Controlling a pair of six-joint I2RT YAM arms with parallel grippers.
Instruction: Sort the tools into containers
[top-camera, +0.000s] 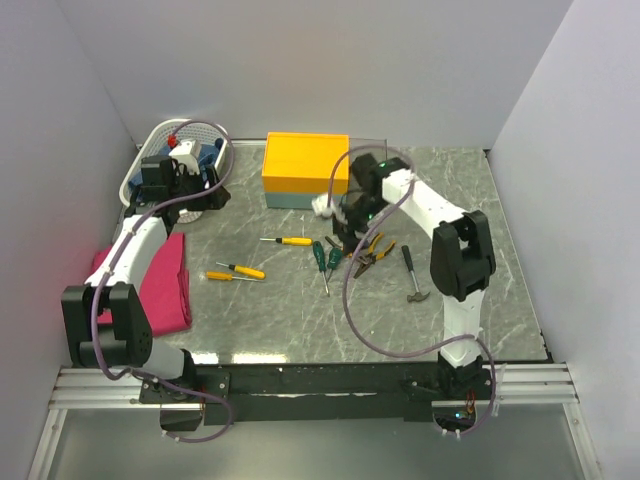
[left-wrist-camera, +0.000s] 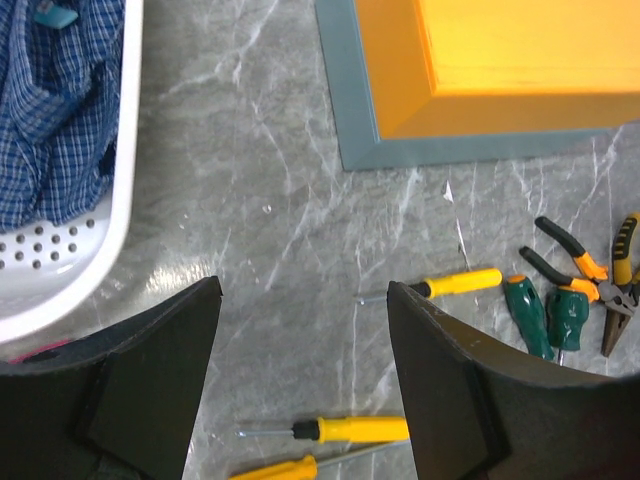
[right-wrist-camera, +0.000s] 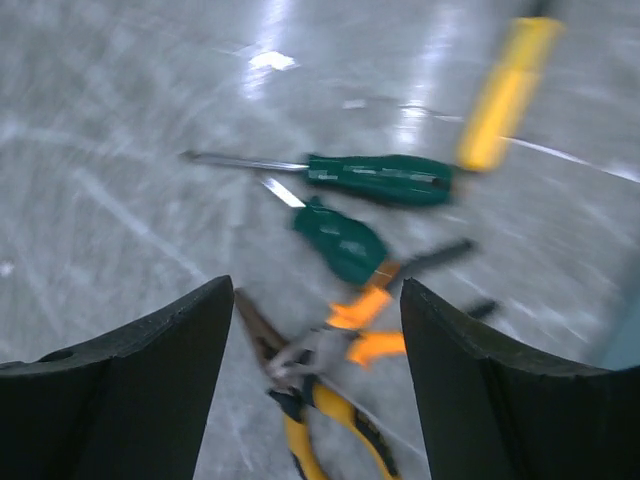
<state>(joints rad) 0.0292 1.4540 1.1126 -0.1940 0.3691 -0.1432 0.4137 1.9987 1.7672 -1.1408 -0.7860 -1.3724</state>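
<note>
Ideally, the right end effector (right-wrist-camera: 317, 300), wide and empty, drops straight onto the pliers (right-wrist-camera: 345, 345) at the lower centre of its wrist view. It should span one pair's handles only, clear of the green screwdriver (right-wrist-camera: 340, 242) just above.

On your grey marble table (top-camera: 490, 240), the white oval perforated plastic basket (top-camera: 132, 183) sits in the far-left corner with a blue checked cloth (left-wrist-camera: 50, 120) in it. Right of it, at the back, is the rectangular box with yellow-orange top and blue-grey base (top-camera: 305, 165). The folded pink cloth (top-camera: 165, 285) lies at the left edge, nearer the arm bases. Before the box, left to right:
- two yellow-handled screwdrivers (top-camera: 236, 272)
- a third yellow-handled screwdriver (top-camera: 287, 240), behind them
- green-handled screwdrivers (top-camera: 319, 256)
- orange-handled pliers (top-camera: 378, 250)
- black-handled hammer (top-camera: 410, 268)
</note>
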